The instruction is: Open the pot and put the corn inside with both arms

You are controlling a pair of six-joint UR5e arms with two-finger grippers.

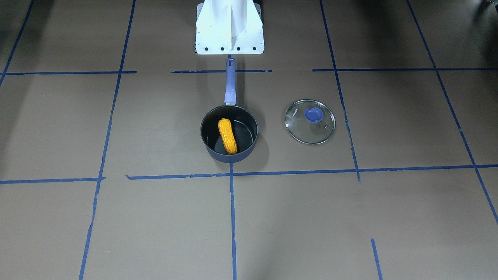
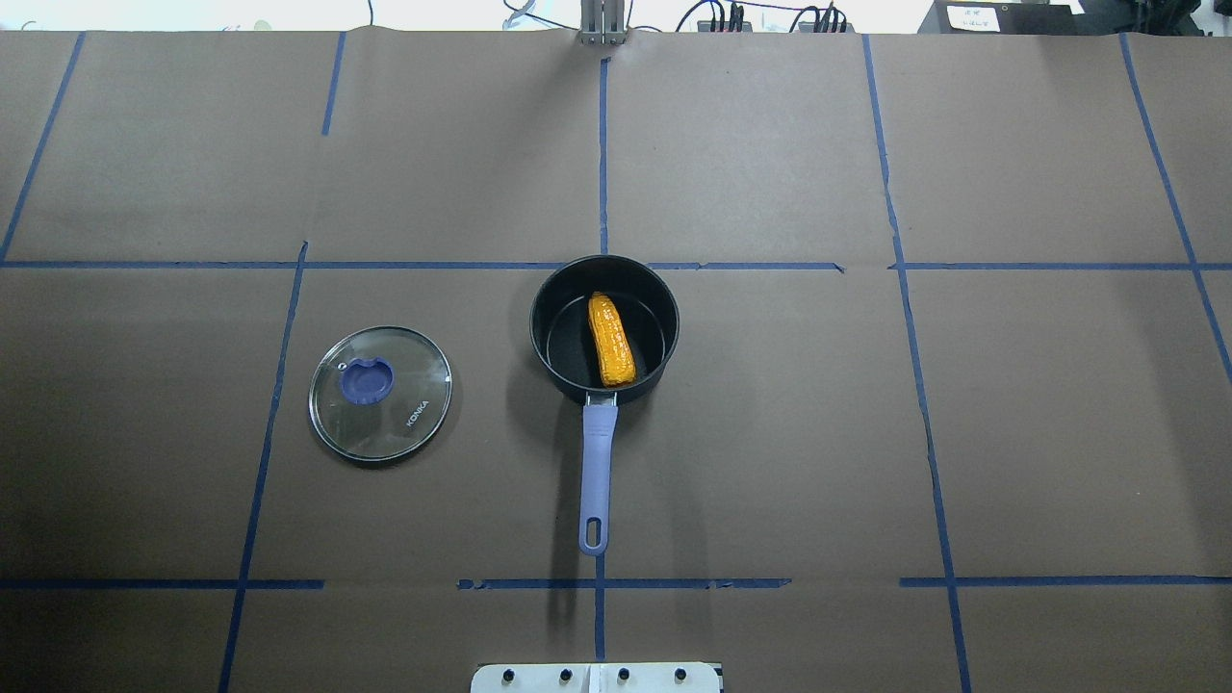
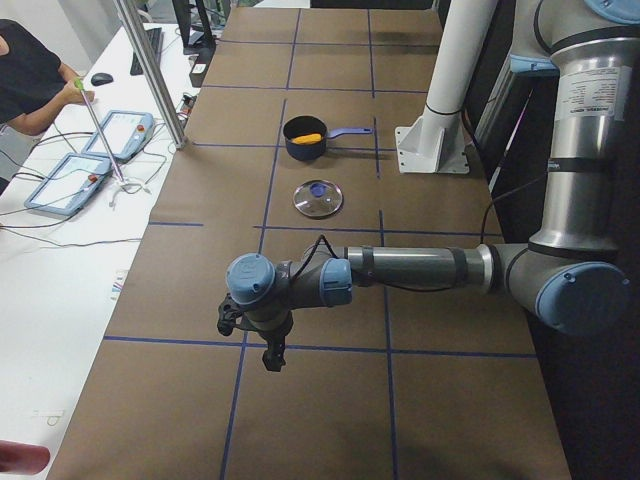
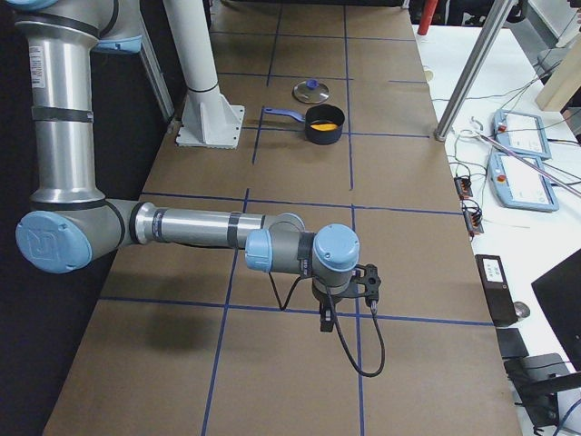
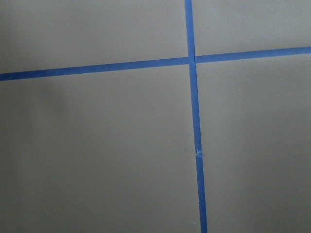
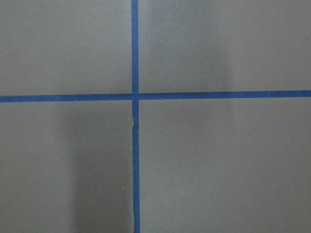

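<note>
Pot (image 2: 551, 361): mid-table, upright, uncovered, black inside, with lavender handle (image 2: 597, 472) toward the white base (image 1: 229, 27).
Corn (image 2: 611, 340): inside the pot, lying on the bottom, roughly in line with the handle, one end close to the handle-side wall.
Lid (image 2: 380, 394): flat on the brown table (image 2: 866, 433), on the robot's left of the pot, near it but apart.
Left arm (image 3: 420, 268): stretched level above the table, well apart from pot and lid.
Left gripper (image 3: 272, 358): pointing down above blue tape (image 5: 194, 121); spread or pressed together, cannot tell from the side view alone.
Right arm (image 4: 191, 227): stretched level above the table, far from the pot.
Right gripper (image 4: 325, 320): pointing down above a tape line; finger state likewise impossible to tell.
Wrist views: only table and crossing tape.
</note>
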